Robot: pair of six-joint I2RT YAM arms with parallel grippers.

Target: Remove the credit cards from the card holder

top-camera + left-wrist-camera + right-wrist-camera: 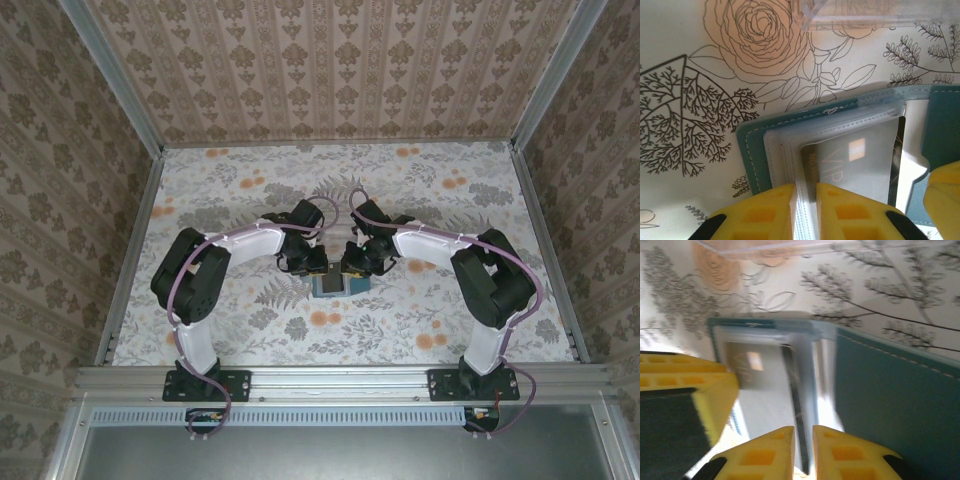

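Observation:
The teal card holder [338, 287] lies open on the floral table between both grippers. In the left wrist view its teal cover [751, 150] frames a stack of clear sleeves. My left gripper [805, 192] is part open over the edge of those sleeves. A dark credit card [855, 160] with pale "VIP" lettering shows through the top sleeve. In the right wrist view my right gripper [803, 432] is part open over the thin dark edge of a credit card [795, 390] in the sleeves beside the raised teal flap [890, 405]. In the top view the left gripper [316, 266] and right gripper [352, 264] nearly touch.
A clear plastic box [865, 12] sits just beyond the card holder, its edge also crossing the top of the right wrist view [790, 246]. The table is walled in by patterned panels, with a metal rail [340, 378] along the near edge.

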